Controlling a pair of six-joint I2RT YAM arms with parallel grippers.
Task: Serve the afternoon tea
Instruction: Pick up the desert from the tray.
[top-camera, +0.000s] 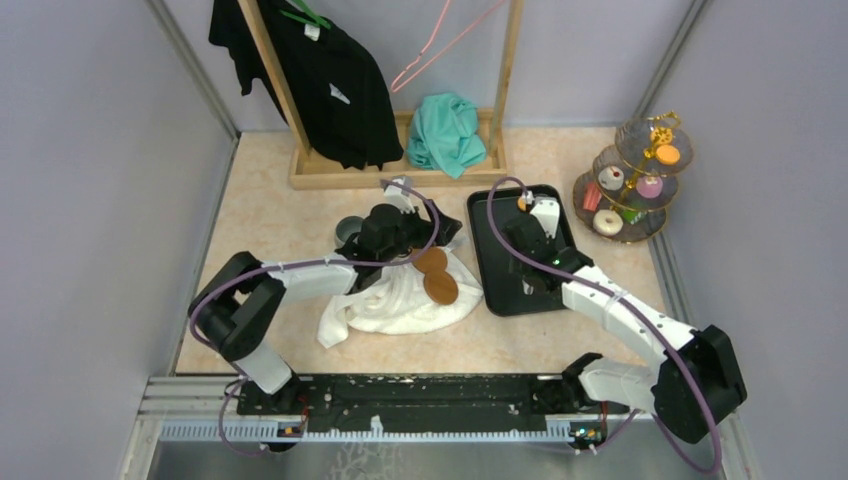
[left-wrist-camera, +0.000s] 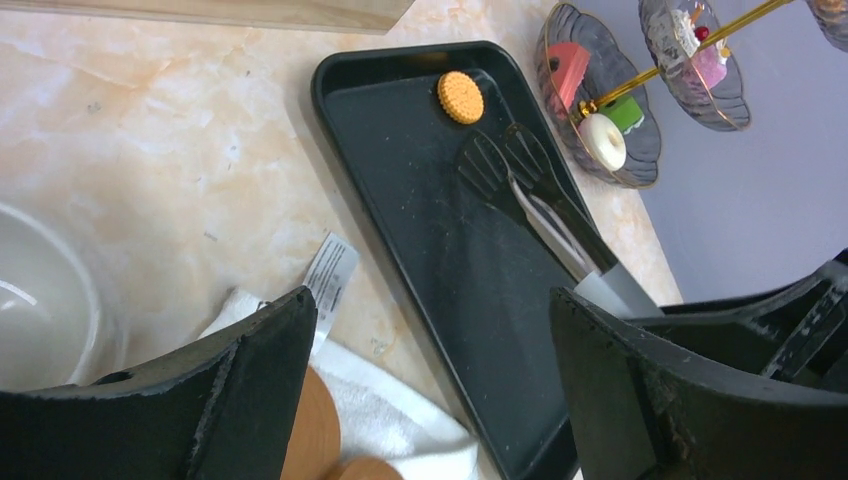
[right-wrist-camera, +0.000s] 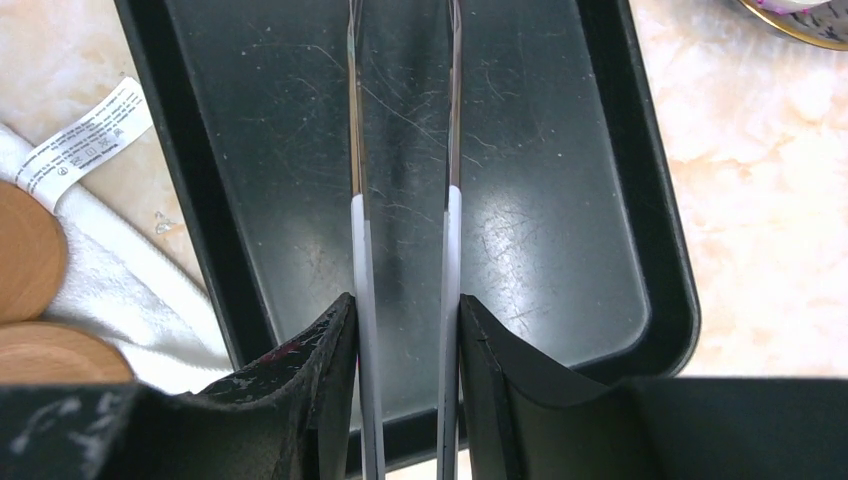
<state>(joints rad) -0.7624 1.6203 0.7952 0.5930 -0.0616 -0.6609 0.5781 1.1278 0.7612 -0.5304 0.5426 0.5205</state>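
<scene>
The right gripper's (right-wrist-camera: 405, 310) black fingers fill the bottom of its wrist view, clenched on the two steel arms of the tongs (right-wrist-camera: 358, 230), one finger pressed against the outside of each arm. The tongs run up the length of the black tray (right-wrist-camera: 560, 150), which sits on the marbled beige table (top-camera: 280, 225). Seen from the left wrist, the tongs' dark scalloped tips lie side by side near a ridged orange biscuit (left-wrist-camera: 460, 97) in the tray's far corner, not touching it.

The left gripper (left-wrist-camera: 430, 300) is released, its fingers spread wide with nothing between them, above the edge of a white towel (top-camera: 400, 305) that carries two wooden discs (top-camera: 438, 285). A grey mug (top-camera: 349, 229) stands just beyond the towel, beside the left arm's wrist.

The three-tier stand (top-camera: 640, 180) is at the far right of the table, just beside the tray's far right corner and close to the wall. Its plates are clear scalloped glass with gold rims, held on a slim gold frame. The top tier holds an orange disc (top-camera: 667, 154); the middle one a pink doughnut (top-camera: 650, 186); the bottom one a red piece (top-camera: 592, 196), a green piece (top-camera: 630, 213) and a white doughnut (top-camera: 607, 222).
</scene>
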